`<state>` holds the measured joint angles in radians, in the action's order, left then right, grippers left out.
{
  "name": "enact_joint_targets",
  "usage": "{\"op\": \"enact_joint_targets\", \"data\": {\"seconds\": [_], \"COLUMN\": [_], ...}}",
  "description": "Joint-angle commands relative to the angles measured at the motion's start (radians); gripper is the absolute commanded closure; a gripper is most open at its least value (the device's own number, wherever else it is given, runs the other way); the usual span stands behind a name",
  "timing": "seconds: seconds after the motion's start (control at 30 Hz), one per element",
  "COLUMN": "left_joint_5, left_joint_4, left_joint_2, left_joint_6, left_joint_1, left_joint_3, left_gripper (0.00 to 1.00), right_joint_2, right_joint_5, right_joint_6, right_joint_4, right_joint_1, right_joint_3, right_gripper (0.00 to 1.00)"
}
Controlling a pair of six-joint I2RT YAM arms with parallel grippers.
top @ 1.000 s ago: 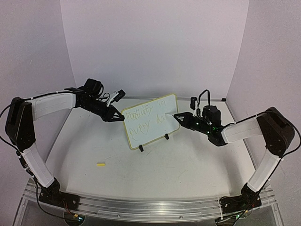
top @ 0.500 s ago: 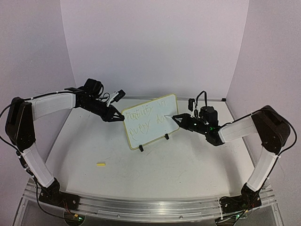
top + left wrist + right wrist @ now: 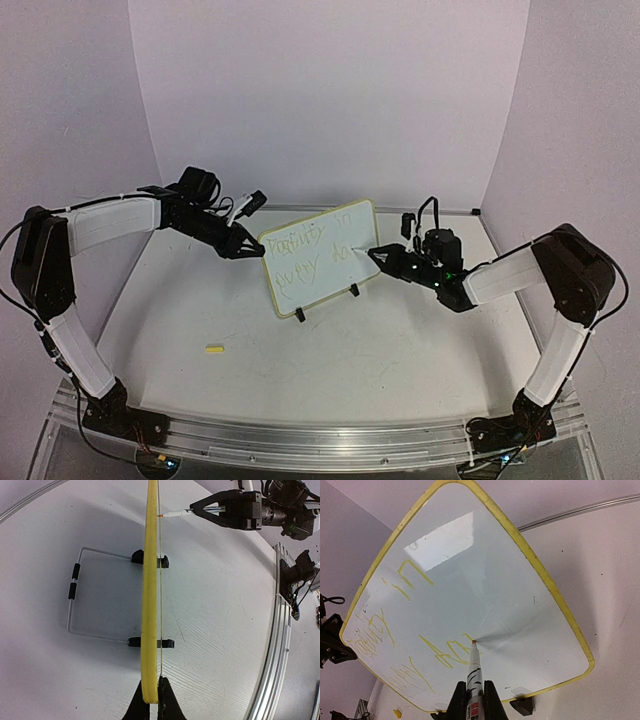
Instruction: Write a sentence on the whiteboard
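Yellow scrap [image 3: 214, 349]: small, flat on the tabletop [image 3: 400, 340], toward the near left, well apart from the board.
Left end effector [image 3: 152, 686]: fingers closed tight on the whiteboard's left edge, one on each face. In the left wrist view the yellow rim runs straight up out of the grip.
Whiteboard [image 3: 330, 278]: centre of the tabletop, between the two arms. Stands on its long edge, leaning back, writing face toward the arm bases.
Feet [image 3: 299, 315]: two, black, under the lower rim, resting on the tabletop.
Wire stand [image 3: 75, 571]: thin wire loop behind the board, joined at the feet.
Sentence [image 3: 305, 243]: thin handwriting in two lines on the left and middle of the face. Faint greenish from above, yellowish in the right wrist view. Words read roughly 'Positivity in every da'.
Marker [image 3: 473, 660]: tip touching the board face at the right end of the lower line.
Right end effector [image 3: 474, 687]: fingers closed on the marker barrel, just right of the board.
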<state>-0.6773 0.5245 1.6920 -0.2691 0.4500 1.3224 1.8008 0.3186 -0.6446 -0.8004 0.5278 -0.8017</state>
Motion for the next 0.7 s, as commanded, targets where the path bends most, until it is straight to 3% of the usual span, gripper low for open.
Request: {"op": "enact_joint_targets", "data": {"seconds": [0.0,0.43,0.67], "left_joint_5": [0.064,0.062,0.062], "left_joint_4": [0.077,0.075,0.075], "left_joint_2": [0.027,0.021,0.023], "left_joint_6": [-0.040,-0.040,-0.040], "left_joint_1": [0.015,0.015,0.015], "left_joint_3": [0.006,0.006,0.005], "left_gripper": [1.00,1.00,1.00], "right_joint_2": [0.015,-0.099,-0.071], "right_joint_5": [-0.033,-0.032,-0.056], "right_joint_6": [-0.007,0.015,0.024], "right_joint_4": [-0.019,-0.020,-0.017], "right_joint_1": [-0.003,-0.003,-0.003], "right_joint_3": [0.024,0.038,0.003], "right_gripper": [1.00,1.00,1.00]}}
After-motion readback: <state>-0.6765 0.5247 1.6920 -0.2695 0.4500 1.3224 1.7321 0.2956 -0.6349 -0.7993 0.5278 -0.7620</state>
